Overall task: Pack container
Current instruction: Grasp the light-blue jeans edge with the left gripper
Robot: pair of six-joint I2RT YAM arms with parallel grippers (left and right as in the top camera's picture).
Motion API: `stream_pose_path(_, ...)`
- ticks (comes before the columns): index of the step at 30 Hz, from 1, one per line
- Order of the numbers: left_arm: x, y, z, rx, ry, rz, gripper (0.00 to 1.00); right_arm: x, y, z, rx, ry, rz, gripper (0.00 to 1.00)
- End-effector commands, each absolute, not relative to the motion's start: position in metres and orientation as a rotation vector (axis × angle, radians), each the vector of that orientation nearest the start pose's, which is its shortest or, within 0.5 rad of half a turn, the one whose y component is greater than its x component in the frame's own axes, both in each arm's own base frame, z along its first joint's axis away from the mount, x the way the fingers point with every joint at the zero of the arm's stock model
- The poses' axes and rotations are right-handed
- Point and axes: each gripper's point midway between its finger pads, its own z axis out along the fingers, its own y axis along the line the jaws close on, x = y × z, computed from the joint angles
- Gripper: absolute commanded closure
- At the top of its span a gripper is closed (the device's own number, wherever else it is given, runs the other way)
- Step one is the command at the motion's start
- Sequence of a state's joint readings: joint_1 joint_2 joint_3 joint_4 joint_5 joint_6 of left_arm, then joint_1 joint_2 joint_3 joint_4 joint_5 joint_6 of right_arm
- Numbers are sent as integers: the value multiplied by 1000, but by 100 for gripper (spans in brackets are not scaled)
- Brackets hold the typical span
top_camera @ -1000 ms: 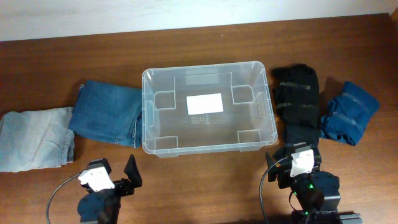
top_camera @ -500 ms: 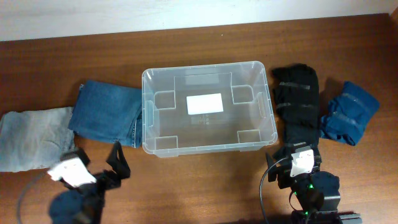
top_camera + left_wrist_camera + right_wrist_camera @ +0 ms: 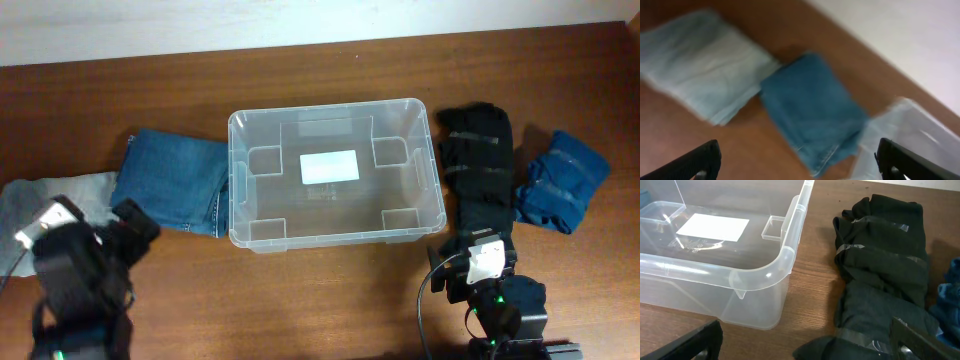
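- The container sat empty in the middle of the table, nothing packed yet.
- Dark jeans lay just beside its left wall; a careless drag could shove the bin.
- The left gripper, spread wide and empty, hung over the dark jeans and the pale jeans; it might pinch both.
- The right gripper, likewise wide and empty, faced the black garment, which could snag the rim.

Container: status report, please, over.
Left tool open, empty, near the dark blue jeans. Right tool open, empty, by the black garment. Container empty, nothing packed. Nothing blocking it.
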State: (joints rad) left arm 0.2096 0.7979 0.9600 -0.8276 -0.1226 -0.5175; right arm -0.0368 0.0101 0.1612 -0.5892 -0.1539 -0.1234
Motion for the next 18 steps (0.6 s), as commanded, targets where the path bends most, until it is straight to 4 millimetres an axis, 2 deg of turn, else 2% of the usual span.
stream_pose_path(1, 262, 93, 217, -1048, 2134, -207, 1, 211, 16, 108, -170, 1995, 45, 2)
stream_pose_path(3, 262, 120, 191, -1226, 2145, -310, 1, 211, 16, 108, -170, 1995, 45, 2)
stream_pose_path(7, 254, 156, 156, -1388, 2148, -434, 1, 211, 16, 108, -170, 1995, 45, 2)
stream_pose_path(10, 243, 188, 133, -1446, 2156, -408, 1, 211, 16, 108, -170, 1995, 45, 2)
stream_pose_path(12, 240, 197, 121, -1454, 2162, -453, 1, 211, 16, 108, -170, 1995, 45, 2)
stream_pose_path(18, 230, 218, 73, -1624, 2145, -576, 1, 211, 16, 108, -170, 1995, 45, 2)
